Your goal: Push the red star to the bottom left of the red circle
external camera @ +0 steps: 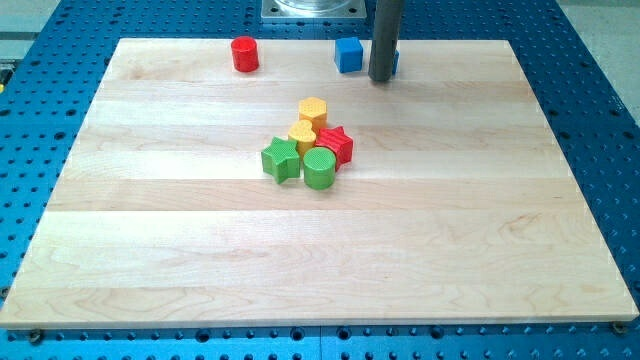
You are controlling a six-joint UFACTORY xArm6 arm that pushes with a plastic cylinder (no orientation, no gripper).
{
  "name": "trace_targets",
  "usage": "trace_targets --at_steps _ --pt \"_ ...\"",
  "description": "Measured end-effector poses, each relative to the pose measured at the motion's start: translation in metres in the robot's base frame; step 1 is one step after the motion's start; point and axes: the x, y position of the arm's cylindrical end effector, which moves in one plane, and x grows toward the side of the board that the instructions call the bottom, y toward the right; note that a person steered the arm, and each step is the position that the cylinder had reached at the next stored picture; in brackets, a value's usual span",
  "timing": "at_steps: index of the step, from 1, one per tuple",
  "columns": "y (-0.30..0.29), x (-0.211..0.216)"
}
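Observation:
The red star (337, 144) lies near the board's middle in a tight cluster, touching a green circle (319, 170) below it and a yellow block (303, 133) to its left. The red circle (245, 54) stands near the view's top left edge of the board. My tip (381, 78) is near the view's top, above and right of the red star, well apart from it. It stands right beside a blue cube (348, 54) and in front of another blue block (394, 62), mostly hidden behind the rod.
A yellow hexagon (313, 111) sits at the top of the cluster and a green star (281, 160) at its left. The wooden board (320, 260) rests on a blue perforated table. The arm's metal base (312, 10) is at the view's top.

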Motion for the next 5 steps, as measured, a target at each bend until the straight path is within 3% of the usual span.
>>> trace_targets --at_steps 1,2,3,5 --pt "-0.002 0.014" --pt "-0.064 0.018" --pt "-0.09 0.032" --pt "-0.008 0.047"
